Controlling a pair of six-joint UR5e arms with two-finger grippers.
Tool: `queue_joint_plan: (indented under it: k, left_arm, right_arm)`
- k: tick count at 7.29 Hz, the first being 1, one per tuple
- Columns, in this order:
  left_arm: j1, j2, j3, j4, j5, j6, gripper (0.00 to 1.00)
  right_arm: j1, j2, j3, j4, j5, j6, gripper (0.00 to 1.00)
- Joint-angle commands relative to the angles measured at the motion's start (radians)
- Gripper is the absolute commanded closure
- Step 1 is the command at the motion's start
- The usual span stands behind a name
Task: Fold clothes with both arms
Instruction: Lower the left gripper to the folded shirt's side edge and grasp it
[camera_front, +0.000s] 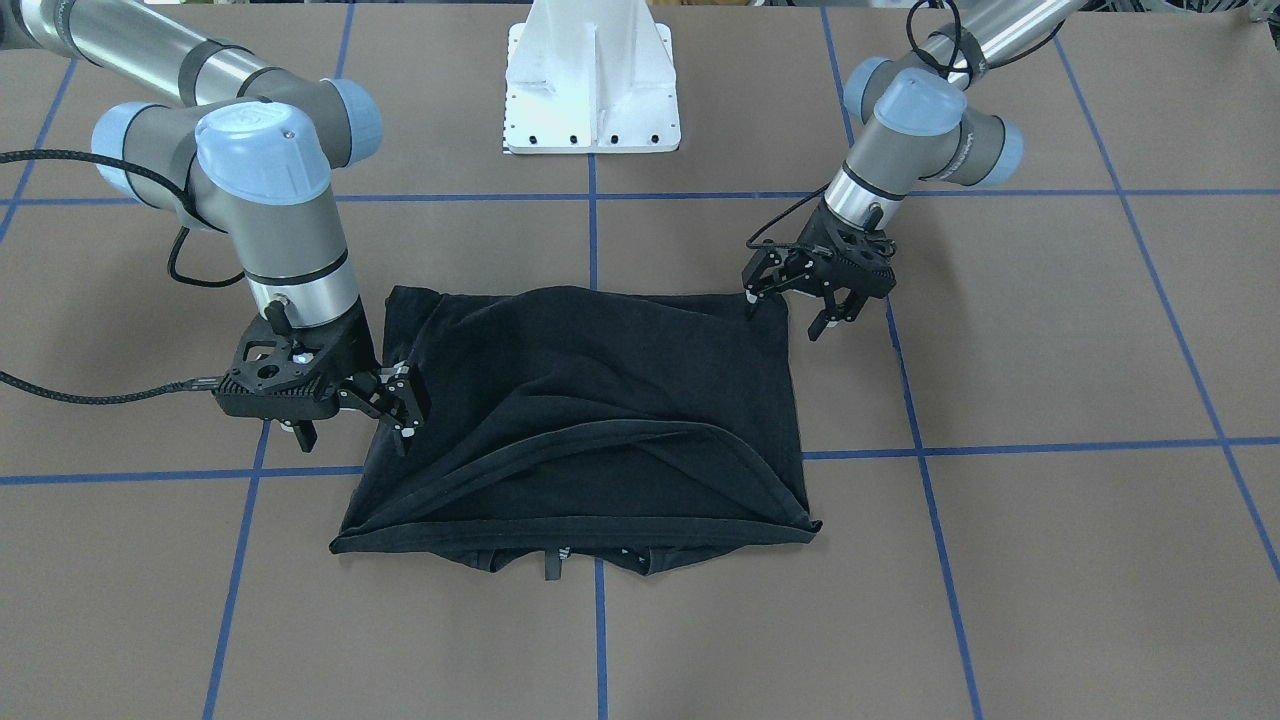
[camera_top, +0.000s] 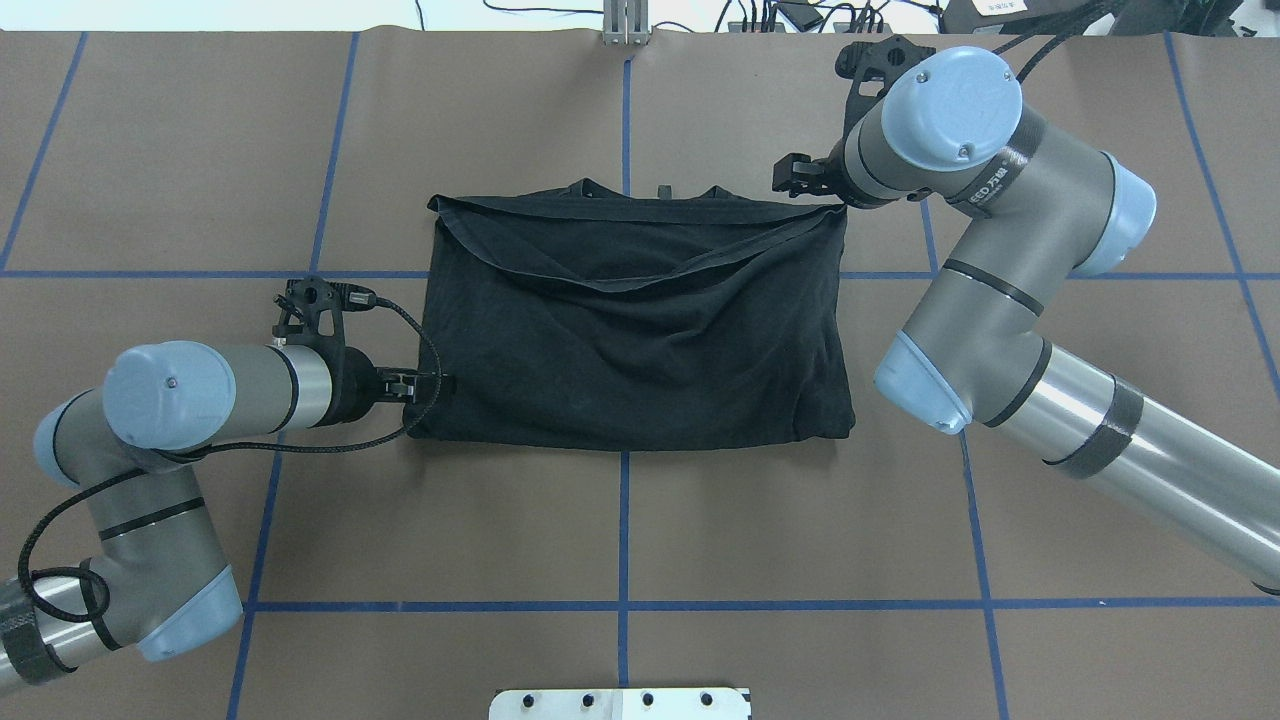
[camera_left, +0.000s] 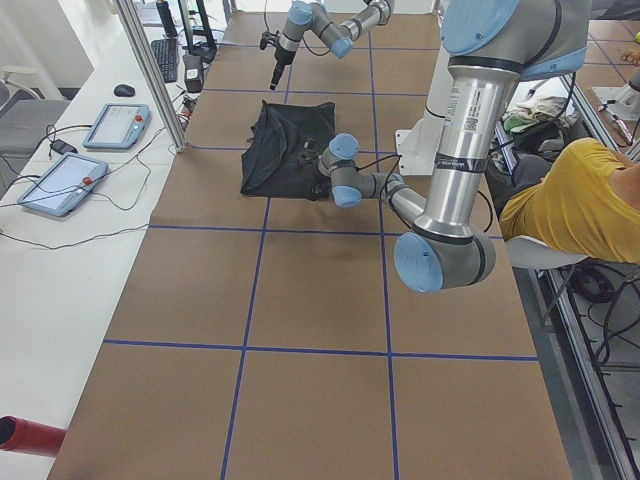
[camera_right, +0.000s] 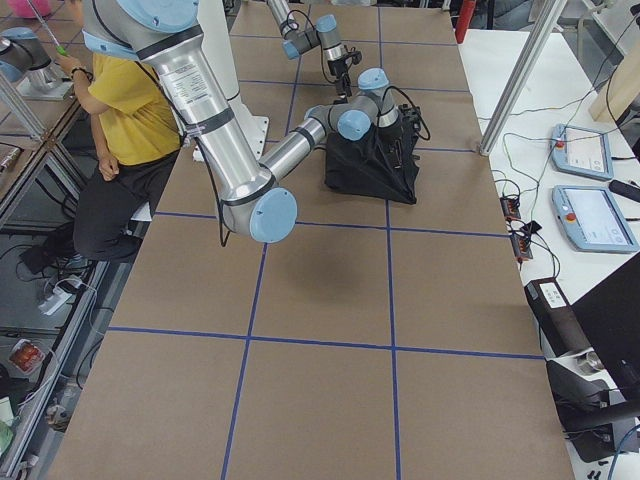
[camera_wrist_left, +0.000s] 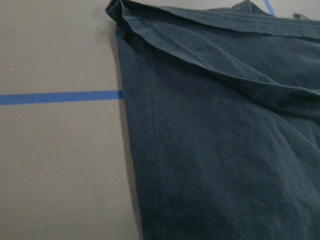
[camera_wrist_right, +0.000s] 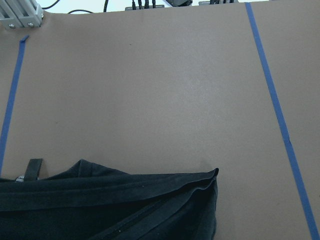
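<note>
On the table between both grippers: black T-shirt (camera_front: 600, 400), half folded.
Left gripper (camera_front: 790, 305) and right gripper (camera_top: 795, 177) gape wide, holding nothing; each should pinch all layers of the corner beside it.

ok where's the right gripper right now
In the overhead view the right gripper is at the upper right, open, just beside the far right corner of the black T-shirt.

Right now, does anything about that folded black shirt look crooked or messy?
Yes. The T-shirt is folded unevenly. The top layer's hem sags in a curve instead of meeting the far edge, the cloth is rumpled, and the collar and a small tag poke out past that edge.
</note>
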Motion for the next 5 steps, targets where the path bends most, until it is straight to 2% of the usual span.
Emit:
queue_joint_plan:
  k: [1, 2, 4, 5]
  left_arm:
    - [0.041, 0.007, -0.005, 0.0, 0.0, -0.002, 0.15]
    - [0.047, 0.018, -0.005, 0.0, 0.0, -0.002, 0.27]
    - [0.05, 0.033, -0.01, 0.0, 0.0, -0.002, 0.35]
    - [0.05, 0.036, -0.016, 0.0, 0.0, -0.002, 0.51]
  right_arm:
    - [-0.003, 0.0, -0.002, 0.0, -0.004, 0.002, 0.0]
    - [-0.003, 0.0, -0.002, -0.001, -0.005, 0.003, 0.0]
    - [-0.005, 0.0, -0.001, 0.0, -0.005, 0.003, 0.0]
    - [-0.008, 0.001, -0.001, 0.0, -0.007, 0.006, 0.0]
